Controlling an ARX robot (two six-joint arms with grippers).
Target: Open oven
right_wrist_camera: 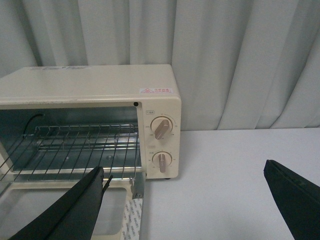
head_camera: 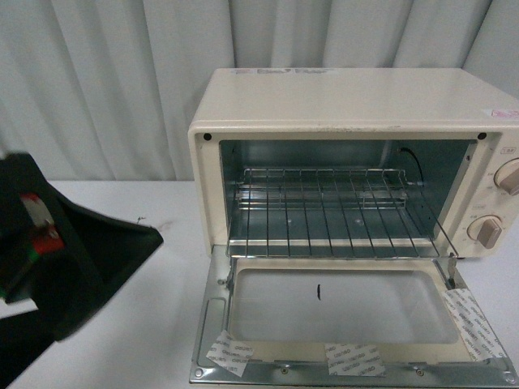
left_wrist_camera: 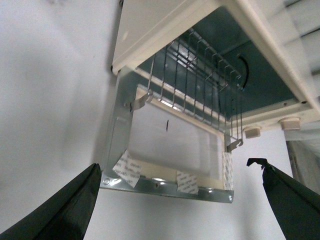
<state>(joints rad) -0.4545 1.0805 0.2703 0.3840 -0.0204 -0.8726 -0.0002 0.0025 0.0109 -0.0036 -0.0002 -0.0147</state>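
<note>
The cream oven [head_camera: 340, 105] stands on the white table, right of centre. Its glass-windowed door [head_camera: 340, 308] hangs fully down and lies flat towards me, with several strips of tape along its metal edge. The wire rack [head_camera: 324, 203] shows inside the open cavity. Two beige knobs [head_camera: 509, 177] sit on the right panel. The bar handle is hidden under the lowered door. My left gripper [left_wrist_camera: 175, 167] is open, hovering off the door's free edge and touching nothing. My right gripper [right_wrist_camera: 182, 170] is open too, near the oven's knob side, with bare table between its fingers.
A pale pleated curtain [head_camera: 113, 81] hangs close behind the oven. The black left arm [head_camera: 57, 259] fills the front view's left edge. White tabletop [right_wrist_camera: 225, 165] stretches to the right of the oven.
</note>
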